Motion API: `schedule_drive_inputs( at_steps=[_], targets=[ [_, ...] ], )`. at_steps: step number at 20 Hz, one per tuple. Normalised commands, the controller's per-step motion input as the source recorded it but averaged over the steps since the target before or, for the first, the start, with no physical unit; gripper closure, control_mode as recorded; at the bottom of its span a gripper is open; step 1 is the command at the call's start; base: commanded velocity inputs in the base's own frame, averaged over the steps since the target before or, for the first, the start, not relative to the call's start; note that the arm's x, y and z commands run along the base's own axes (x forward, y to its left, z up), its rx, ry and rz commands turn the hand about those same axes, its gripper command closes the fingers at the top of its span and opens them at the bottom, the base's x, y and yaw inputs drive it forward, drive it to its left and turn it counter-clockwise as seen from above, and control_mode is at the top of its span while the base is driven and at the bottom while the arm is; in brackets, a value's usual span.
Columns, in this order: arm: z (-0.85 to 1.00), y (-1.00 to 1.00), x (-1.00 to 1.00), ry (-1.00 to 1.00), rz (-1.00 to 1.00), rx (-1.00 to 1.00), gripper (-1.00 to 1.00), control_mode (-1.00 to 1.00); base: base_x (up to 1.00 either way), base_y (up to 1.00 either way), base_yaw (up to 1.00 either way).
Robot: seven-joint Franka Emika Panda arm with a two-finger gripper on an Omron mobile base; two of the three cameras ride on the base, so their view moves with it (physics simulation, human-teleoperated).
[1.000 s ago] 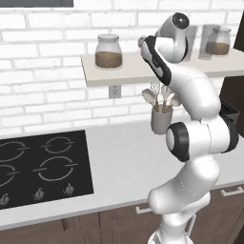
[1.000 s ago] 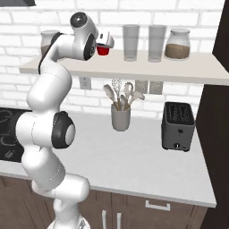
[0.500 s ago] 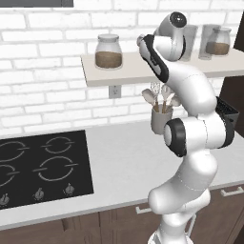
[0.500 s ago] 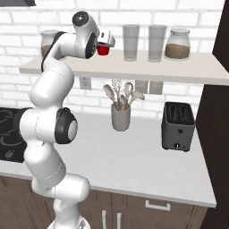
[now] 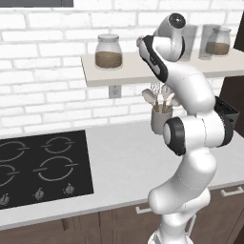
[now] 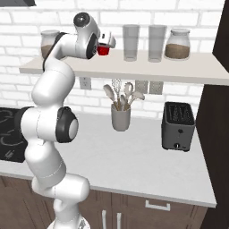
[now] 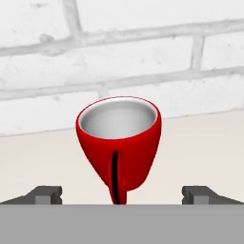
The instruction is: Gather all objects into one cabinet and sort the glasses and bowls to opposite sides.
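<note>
Up high, claw (image 7: 122,194) spread around red cup (image 7: 119,143), pale shelf (image 6: 179,71), white brick wall (image 7: 119,47) behind

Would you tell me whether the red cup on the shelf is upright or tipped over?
Upright: in the hand view the red cup stands on the shelf with its rim up, between the open gripper's tips.

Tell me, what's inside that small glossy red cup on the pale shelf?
The small glossy red cup looks empty: only a pale grey inner wall shows. Its near rim hides the very bottom. It stands on the pale shelf.
</note>
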Motion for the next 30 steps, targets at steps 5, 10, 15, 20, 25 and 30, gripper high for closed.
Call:
schedule_drive_inputs(
  at_steps=[5,10,15,20,25,30],
  targets=[
    [-0.05,-0.01,0.15,0.00,0.00,0.00,-1.00,-1.00,0.00,0.00,0.00],
    [-0.08,0.00,0.28,0.00,0.00,0.00,-1.00,-1.00,0.00,0.00,0.00],
    [-0.05,0.00,0.29,0.00,0.00,0.00,-1.00,-1.00,0.00,0.00,0.00],
    [-0.03,0.00,0.27,0.01,0.00,0.00,-1.00,-1.00,0.00,0.00,0.00],
    [-0.03,0.00,0.25,0.00,0.00,0.00,1.00,-1.00,0.00,0.00,0.00],
    [-0.03,0.00,0.07,0.00,0.00,0.00,1.00,-1.00,0.00,0.00,0.00]
  ],
)
